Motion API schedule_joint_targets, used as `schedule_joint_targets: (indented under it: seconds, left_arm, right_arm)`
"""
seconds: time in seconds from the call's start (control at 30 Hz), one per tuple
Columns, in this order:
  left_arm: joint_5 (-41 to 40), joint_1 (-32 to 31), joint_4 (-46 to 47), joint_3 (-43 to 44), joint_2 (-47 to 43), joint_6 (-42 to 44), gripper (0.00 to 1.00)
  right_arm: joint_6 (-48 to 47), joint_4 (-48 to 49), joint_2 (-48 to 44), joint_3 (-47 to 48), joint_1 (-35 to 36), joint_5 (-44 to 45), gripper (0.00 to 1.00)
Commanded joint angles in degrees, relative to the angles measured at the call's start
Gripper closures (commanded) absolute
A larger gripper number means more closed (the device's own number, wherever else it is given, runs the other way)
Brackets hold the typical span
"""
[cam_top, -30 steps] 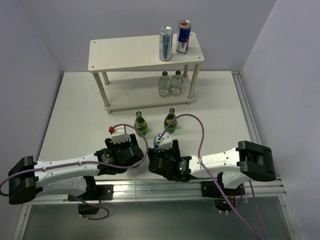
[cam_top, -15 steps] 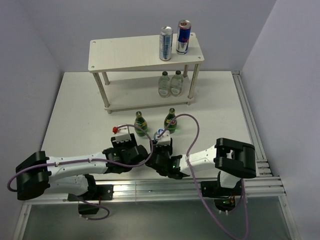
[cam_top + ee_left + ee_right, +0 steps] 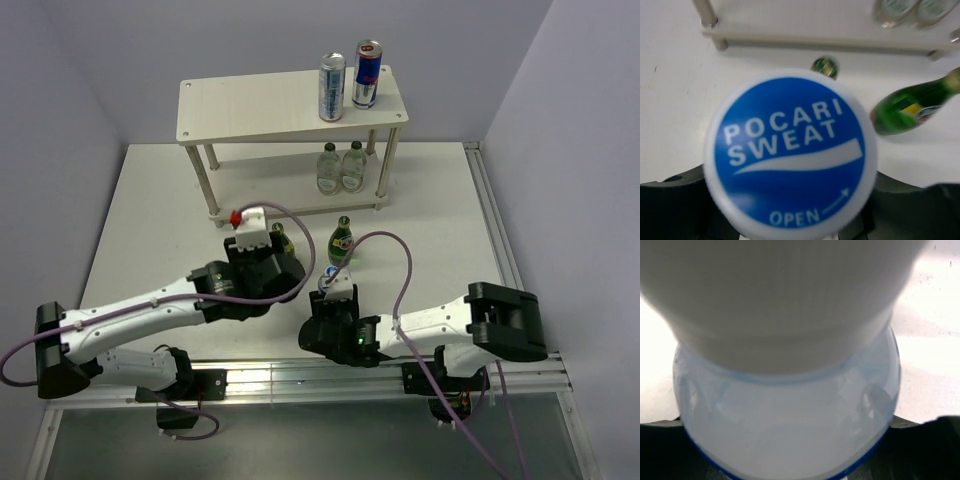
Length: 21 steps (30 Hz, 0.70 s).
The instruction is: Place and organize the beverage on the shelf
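From above, a green bottle (image 3: 342,240) stands just in front of the shelf (image 3: 250,110) between both arms, so either arm swinging toward the shelf could topple it. The left wrist shows the left fingers (image 3: 670,200) clenched on the Pocari Sweat bottle (image 3: 790,152), held in front of the shelf with a second green bottle (image 3: 824,66) dead ahead, inviting a collision. The right wrist shows the right fingers (image 3: 940,450) grasping another plastic bottle (image 3: 790,405) below its shoulder, farther from the shelf; it may tilt or slip.

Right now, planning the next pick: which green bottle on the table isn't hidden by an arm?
The right-side green bottle, standing fully in view before the shelf. The other green bottle is half hidden behind the left arm.
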Motion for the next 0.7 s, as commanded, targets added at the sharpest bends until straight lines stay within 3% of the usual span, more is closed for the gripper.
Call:
schedule_joint_targets:
  seconds: [0.0, 0.23, 0.33, 0.47, 0.67]
  left_arm:
    - [-4.62, 0.57, -0.32, 14.34, -4.54, 13.53, 1.00]
    - [-1.28, 6.71, 8.39, 33.96, 0.36, 38.07, 1.00]
    - [4.16, 13.38, 13.05, 40.91, 3.61, 47.55, 1.00]
    - [11.46, 24.62, 16.75, 51.17, 8.63, 51.97, 1.00]
    - [19.54, 35.01, 16.75, 64.11, 19.00, 54.96, 1.00]
  right_arm:
    - [5.61, -5.75, -6.63, 4.53, 1.40, 5.78, 1.00]
    - [5.96, -12.96, -13.57, 5.67, 4.04, 6.22, 1.00]
    - [4.65, -14.11, -15.86, 6.03, 4.22, 6.57, 1.00]
    - [2.02, -14.46, -18.76, 6.29, 4.22, 6.92, 1.00]
    - [-0.54, -14.20, -21.75, 6.55, 4.22, 7.36, 1.00]
